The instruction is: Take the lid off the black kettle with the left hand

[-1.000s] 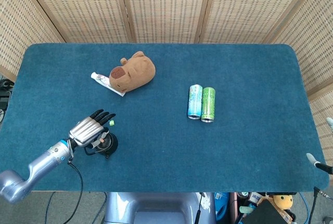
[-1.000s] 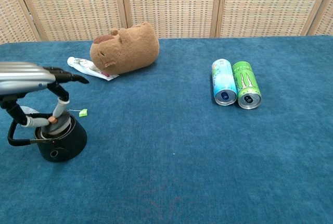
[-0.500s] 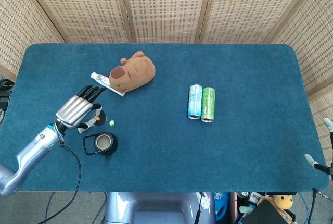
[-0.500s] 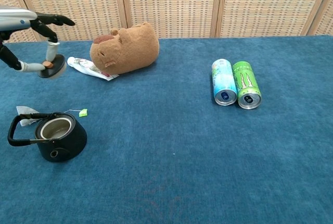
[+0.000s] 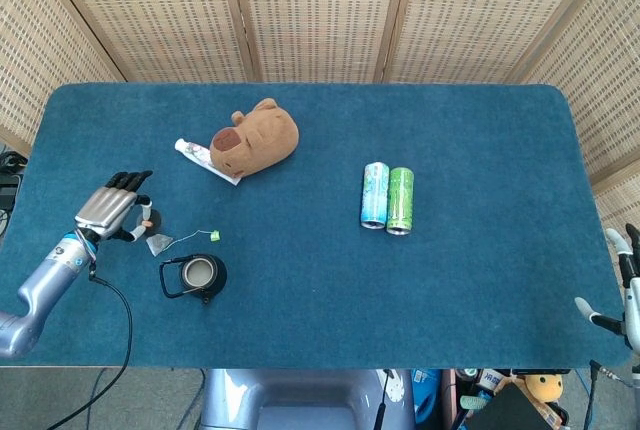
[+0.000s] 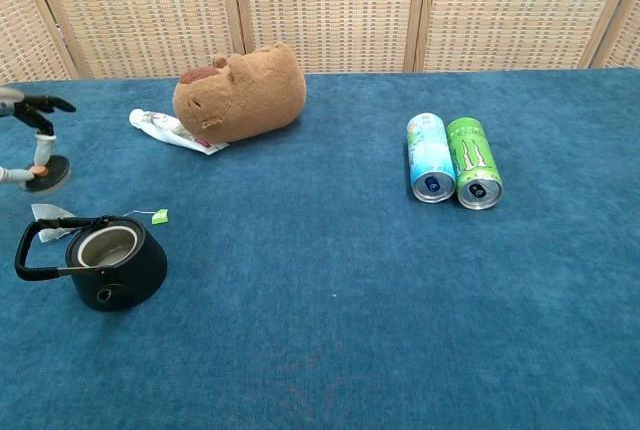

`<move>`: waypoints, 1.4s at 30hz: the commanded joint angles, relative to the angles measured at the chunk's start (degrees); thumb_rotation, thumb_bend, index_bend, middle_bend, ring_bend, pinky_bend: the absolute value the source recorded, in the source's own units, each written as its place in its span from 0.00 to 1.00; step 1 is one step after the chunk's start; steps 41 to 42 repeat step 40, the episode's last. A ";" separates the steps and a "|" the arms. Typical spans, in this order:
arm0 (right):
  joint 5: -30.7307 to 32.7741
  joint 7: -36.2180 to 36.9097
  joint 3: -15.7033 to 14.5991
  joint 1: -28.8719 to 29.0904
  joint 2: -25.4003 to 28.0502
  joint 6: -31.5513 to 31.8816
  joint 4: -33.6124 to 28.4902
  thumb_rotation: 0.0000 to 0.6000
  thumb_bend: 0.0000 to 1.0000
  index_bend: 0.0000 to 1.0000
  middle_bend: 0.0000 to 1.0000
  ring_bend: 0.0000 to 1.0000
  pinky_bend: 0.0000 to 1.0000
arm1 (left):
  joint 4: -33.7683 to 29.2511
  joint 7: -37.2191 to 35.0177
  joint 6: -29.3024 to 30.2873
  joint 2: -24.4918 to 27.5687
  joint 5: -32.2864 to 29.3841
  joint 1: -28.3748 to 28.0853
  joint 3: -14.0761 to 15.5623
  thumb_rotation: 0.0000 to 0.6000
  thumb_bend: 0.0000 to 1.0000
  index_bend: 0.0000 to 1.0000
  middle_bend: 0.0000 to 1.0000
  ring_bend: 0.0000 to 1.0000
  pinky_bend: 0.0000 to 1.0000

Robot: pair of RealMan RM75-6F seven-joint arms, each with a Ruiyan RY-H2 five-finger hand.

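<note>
The black kettle (image 5: 201, 274) stands uncovered near the table's front left, its handle pointing left; the chest view shows the same kettle (image 6: 110, 268) with its pale inside bare. My left hand (image 5: 108, 212) is to the left of and beyond the kettle. It pinches the small dark lid (image 6: 47, 173) by its orange knob, low over the cloth; I cannot tell if the lid touches the table. In the head view the lid (image 5: 145, 221) peeks out beside the fingers. My right hand (image 5: 622, 288) shows at the far right edge, off the table, fingers apart and holding nothing.
A tea bag (image 5: 160, 243) with a green tag (image 5: 213, 236) lies just behind the kettle. A brown plush animal (image 5: 256, 138) rests on a tube (image 5: 196, 155) at the back left. Two cans (image 5: 387, 197) lie side by side right of centre.
My left hand lifted the lid off the kettle, carried it up and back, then moved it further left and lower. The kettle stayed put, now uncovered.
</note>
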 commanded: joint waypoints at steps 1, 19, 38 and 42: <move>0.31 -0.09 -0.04 0.12 -0.02 -0.39 -0.01 1.00 0.00 0.00 0.00 0.00 0.00 | 4.37 -3.64 -2.46 -3.42 -0.55 -0.43 0.00 1.00 0.38 0.63 0.00 0.00 0.00; 0.43 0.11 -0.25 0.19 0.14 -0.75 -0.19 1.00 0.00 0.00 0.00 0.00 0.00 | 0.09 -8.78 5.64 -0.21 1.34 1.70 -2.88 1.00 0.37 0.00 0.00 0.00 0.00; -2.71 -1.80 -1.53 -0.31 -0.47 1.26 -0.35 1.00 0.00 0.00 0.00 0.00 0.00 | -34.76 15.89 42.64 11.83 0.28 25.27 0.69 1.00 0.20 0.00 0.00 0.00 0.00; -2.87 -1.96 -1.72 -0.31 -0.64 1.18 0.00 1.00 0.00 0.00 0.00 0.00 0.00 | -34.76 15.73 43.05 11.82 1.06 25.98 1.05 1.00 0.20 0.00 0.00 0.00 0.00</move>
